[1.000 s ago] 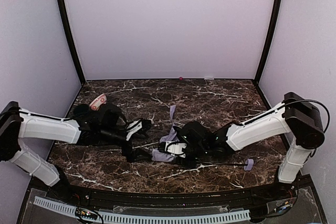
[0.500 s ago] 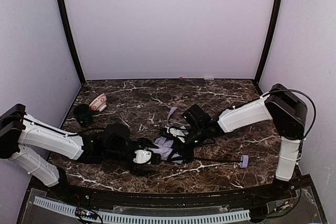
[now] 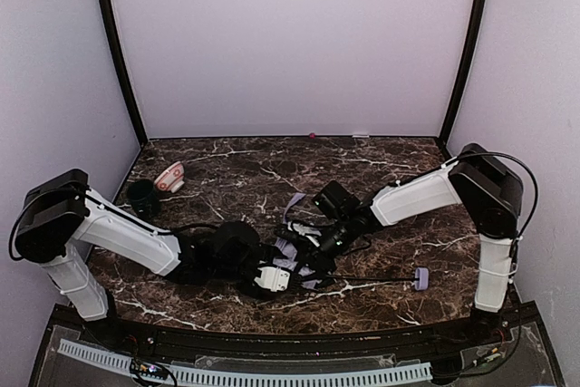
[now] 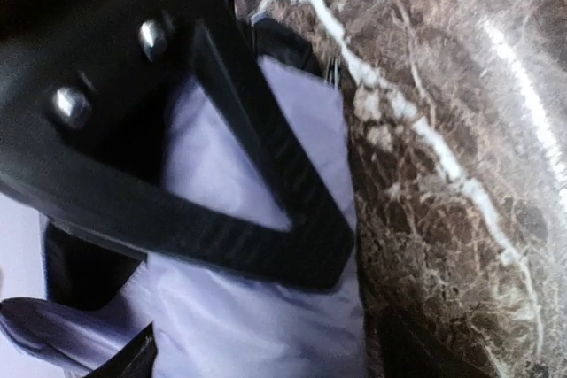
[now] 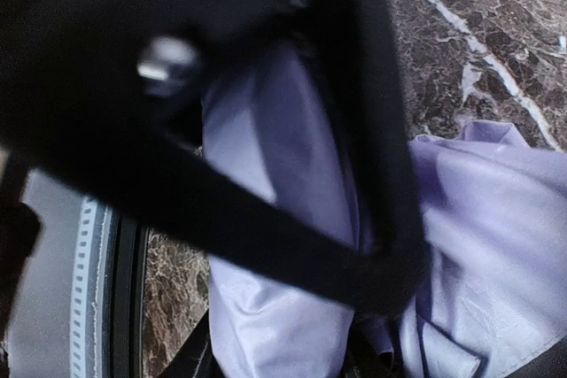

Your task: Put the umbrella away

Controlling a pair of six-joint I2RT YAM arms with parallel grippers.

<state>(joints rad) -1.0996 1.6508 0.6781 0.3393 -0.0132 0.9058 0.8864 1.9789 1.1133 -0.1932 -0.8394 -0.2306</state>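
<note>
Umbrella (image 3: 288, 250): one; right gripper (image 3: 317, 242) pinching canopy; left gripper (image 3: 283, 271) state unclear; one bowl (image 3: 169, 175).

One umbrella (image 3: 286, 248), two robot arms (image 3: 127, 233) (image 3: 417, 197), one red-patterned bowl (image 3: 169, 176), one dark cup (image 3: 142, 195), one marble table (image 3: 381, 165).

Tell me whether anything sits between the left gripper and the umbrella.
Nothing visible does. The left gripper sits right on the umbrella; its wrist view shows lavender cloth directly against it.
</note>
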